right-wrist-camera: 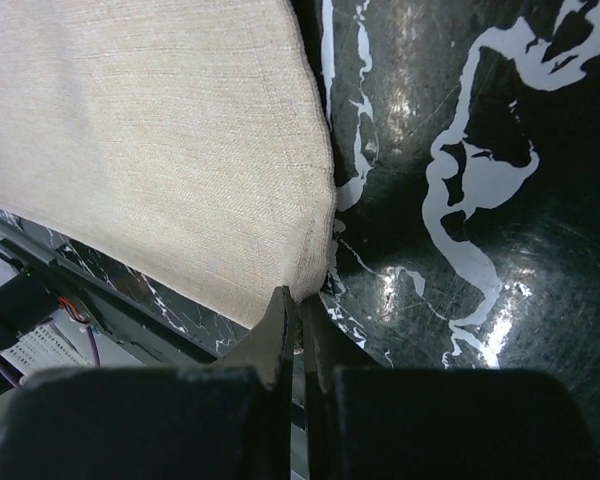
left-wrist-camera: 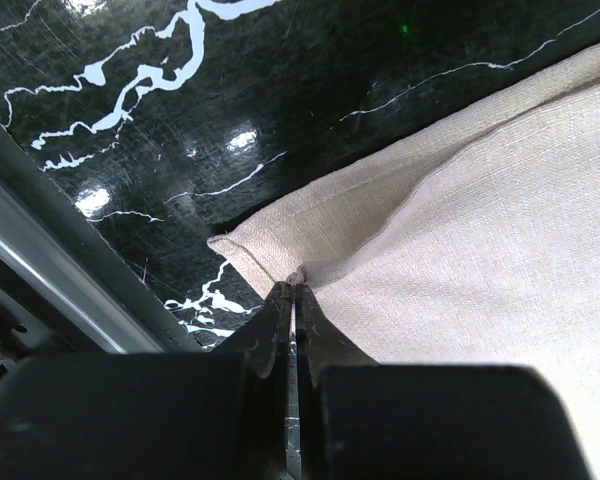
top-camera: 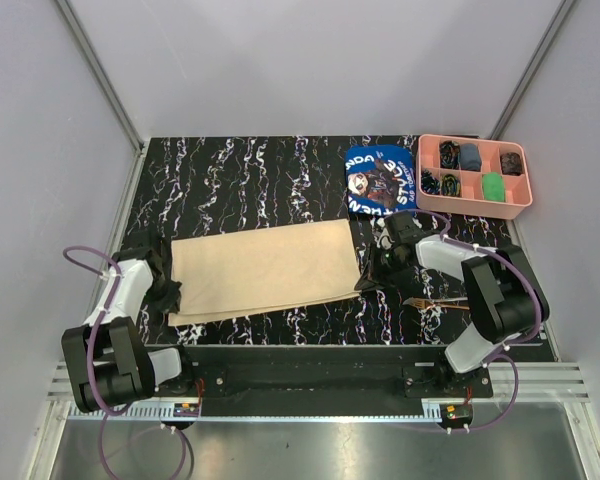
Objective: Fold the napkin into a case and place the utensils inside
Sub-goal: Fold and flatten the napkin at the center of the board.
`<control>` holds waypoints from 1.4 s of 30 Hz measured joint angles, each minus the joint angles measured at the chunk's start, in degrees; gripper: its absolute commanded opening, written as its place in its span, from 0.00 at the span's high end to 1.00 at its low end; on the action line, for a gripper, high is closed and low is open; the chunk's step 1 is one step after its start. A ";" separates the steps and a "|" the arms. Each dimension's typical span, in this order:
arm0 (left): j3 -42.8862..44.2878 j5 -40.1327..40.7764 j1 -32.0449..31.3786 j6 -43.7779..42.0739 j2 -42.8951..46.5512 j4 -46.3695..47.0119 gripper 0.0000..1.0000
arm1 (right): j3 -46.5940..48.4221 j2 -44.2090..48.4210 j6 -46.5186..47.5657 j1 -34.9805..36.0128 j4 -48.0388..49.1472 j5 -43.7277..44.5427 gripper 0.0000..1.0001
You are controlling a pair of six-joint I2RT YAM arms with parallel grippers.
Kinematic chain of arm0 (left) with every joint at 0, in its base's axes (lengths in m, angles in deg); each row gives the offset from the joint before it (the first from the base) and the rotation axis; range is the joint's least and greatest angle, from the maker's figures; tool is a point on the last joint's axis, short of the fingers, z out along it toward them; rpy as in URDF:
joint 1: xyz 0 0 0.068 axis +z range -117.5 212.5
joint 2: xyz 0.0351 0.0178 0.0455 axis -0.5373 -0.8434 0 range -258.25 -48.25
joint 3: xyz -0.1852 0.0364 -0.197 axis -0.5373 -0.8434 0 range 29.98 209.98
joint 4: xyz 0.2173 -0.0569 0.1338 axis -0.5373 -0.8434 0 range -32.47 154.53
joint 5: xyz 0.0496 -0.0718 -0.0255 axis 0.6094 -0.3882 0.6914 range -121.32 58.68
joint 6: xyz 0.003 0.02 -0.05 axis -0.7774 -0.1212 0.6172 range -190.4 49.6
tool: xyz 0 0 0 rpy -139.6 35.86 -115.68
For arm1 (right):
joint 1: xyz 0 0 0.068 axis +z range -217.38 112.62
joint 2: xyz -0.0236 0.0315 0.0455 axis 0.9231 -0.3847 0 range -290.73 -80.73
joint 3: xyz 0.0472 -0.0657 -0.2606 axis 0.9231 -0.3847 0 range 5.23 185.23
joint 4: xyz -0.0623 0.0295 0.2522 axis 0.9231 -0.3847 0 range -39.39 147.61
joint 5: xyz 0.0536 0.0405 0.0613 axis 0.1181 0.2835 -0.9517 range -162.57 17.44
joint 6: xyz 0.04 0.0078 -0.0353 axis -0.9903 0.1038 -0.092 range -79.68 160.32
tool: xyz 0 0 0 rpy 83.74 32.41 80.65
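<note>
**Coarse cloth on a glossy top**

My napkin (top-camera: 260,272) is matt beige cloth with a coarse, linen-like weave and a stitched hem. The table (top-camera: 240,180) under it is glossy black, veined white like marble, with lamp glare on it. My left fingers (left-wrist-camera: 267,333) look like matt black plastic. The tray (top-camera: 475,207) is smooth pink plastic.

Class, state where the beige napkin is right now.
In the top view, the napkin lies spread across the table's middle, its near corners pinched by the left gripper and right gripper, with the blue printed cloth just beyond its far right corner.
</note>
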 measured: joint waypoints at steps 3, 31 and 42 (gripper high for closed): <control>-0.39 0.00 0.02 0.07 0.00 0.09 1.00 | -0.15 -1.07 -0.09 0.00 0.57 0.00 0.96; -2.58 0.44 0.55 3.96 0.13 -0.52 1.00 | -0.92 -1.99 -1.92 0.00 2.54 0.00 0.91; -2.62 1.03 2.16 4.50 4.39 -1.64 0.31 | -0.48 -1.60 -2.71 0.00 2.10 -0.48 0.48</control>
